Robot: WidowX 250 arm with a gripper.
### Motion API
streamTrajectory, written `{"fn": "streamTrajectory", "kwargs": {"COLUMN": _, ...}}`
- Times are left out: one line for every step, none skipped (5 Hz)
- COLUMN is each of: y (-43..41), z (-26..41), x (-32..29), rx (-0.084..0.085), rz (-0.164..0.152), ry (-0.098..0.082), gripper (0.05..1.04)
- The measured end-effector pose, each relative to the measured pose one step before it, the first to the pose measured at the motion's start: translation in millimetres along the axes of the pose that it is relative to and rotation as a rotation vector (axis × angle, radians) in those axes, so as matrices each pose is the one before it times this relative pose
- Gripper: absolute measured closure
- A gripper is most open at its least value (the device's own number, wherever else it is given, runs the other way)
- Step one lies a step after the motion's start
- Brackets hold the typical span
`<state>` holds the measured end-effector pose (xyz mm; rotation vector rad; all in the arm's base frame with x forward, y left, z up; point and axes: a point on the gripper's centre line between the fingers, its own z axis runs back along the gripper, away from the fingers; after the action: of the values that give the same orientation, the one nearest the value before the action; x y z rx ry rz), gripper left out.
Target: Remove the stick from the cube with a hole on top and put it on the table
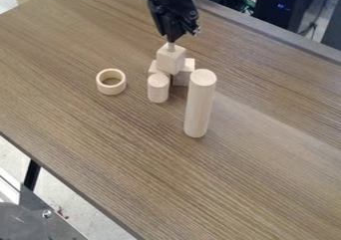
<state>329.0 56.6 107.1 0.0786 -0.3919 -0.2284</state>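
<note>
One stick (171,47) stands in the top of the raised cube (170,60) — the gripper (172,38) above has its fingers drawn narrow, holding the stick's upper end.

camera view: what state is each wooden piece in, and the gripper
gripper, at the stick's upper end
stick, upright at the cube's top
cube, raised, stacked on lower blocks
lower blocks, partly hidden under the cube
short cylinder, standing upright
tall cylinder, standing upright
ring, lying flat, opening up
</note>
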Motion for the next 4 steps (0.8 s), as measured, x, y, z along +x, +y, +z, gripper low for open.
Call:
{"fn": "streamTrajectory", "kwargs": {"y": -0.55, "z": 0.26, "x": -1.04, "rx": -0.0042, "rz": -0.0001, "ry": 0.0082, "gripper": 0.987}}
{"fn": "streamTrajectory", "kwargs": {"y": 2.74, "z": 7.28, "x": 6.42, "rx": 0.0093, "rz": -0.0052, "ry": -0.0176, "gripper": 0.987}}
{"fn": "streamTrajectory", "kwargs": {"y": 4.74, "z": 16.76, "x": 10.31, "rx": 0.0155, "rz": 0.003, "ry": -0.0352, "gripper": 0.987}}
{"fn": "streamTrajectory", "kwargs": {"y": 6.2, "z": 8.58, "x": 2.92, "rx": 0.0003, "rz": 0.0253, "ry": -0.0098, "gripper": 0.987}}
